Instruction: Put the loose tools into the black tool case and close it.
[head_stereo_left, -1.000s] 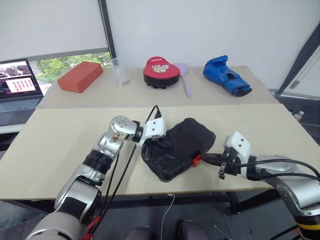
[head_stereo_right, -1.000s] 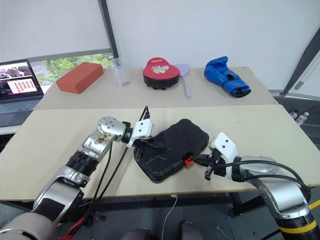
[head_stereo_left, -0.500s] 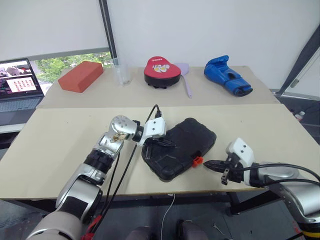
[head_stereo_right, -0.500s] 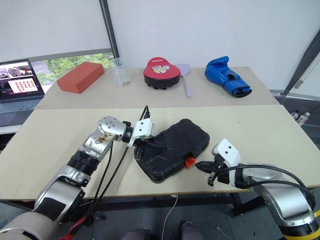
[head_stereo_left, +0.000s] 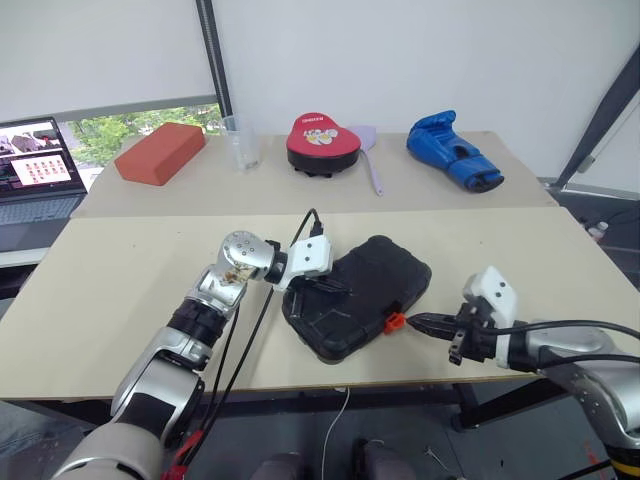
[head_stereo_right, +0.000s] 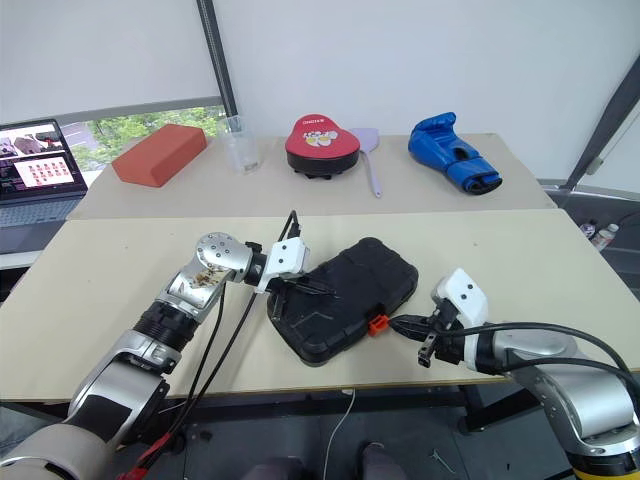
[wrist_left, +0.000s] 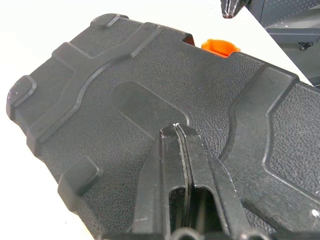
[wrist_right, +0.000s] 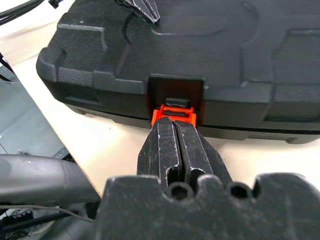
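The black tool case (head_stereo_left: 375, 275) lies closed on the near table, ribbed lid up, its orange latch (head_stereo_left: 394, 321) facing the front right. My left gripper (head_stereo_left: 338, 290) is shut, its tips resting on the lid (wrist_left: 125, 95) near the case's middle. My right gripper (head_stereo_left: 413, 321) is shut too, and its fingertips (wrist_right: 167, 131) touch the orange latch (wrist_right: 173, 114) from the front right. Nothing is held in either gripper. The loose tools are out of view.
On the far table stand a red brick-shaped block (head_stereo_left: 160, 152), a clear cup (head_stereo_left: 238, 142), a red pad (head_stereo_left: 324, 143), a pale spatula (head_stereo_left: 374, 170) and a blue boxing glove (head_stereo_left: 453, 150). A laptop (head_stereo_left: 38, 172) sits at the far left. The table's front edge (head_stereo_left: 400, 370) runs just below the case.
The right hand has shifted slightly to the right, with its fingertips staying at the orange latch. The left gripper and the case have not moved.
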